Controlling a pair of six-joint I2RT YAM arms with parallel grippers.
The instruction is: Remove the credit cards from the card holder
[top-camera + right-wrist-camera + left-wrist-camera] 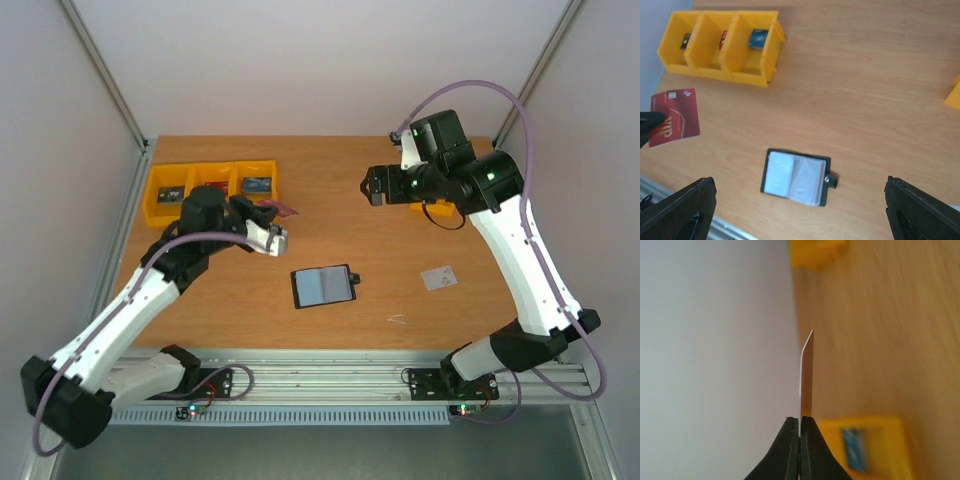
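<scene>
left gripper [800,421] clamped on red card [674,117], aloft left of the open card holder [323,285]; right gripper [373,186] jaws wide apart, empty; whitish card [438,277] lies right of card holder.

Wooden table [340,205], open card holder [323,285] mid-table, seemingly a whitish card [438,277] right, yellow bins [210,186] far-left.

We see red card [675,117] w/ pale lettering, holder [796,176] black-edged & grey-blue inside, yellow bins [747,70], wood-grain table [865,100].
</scene>
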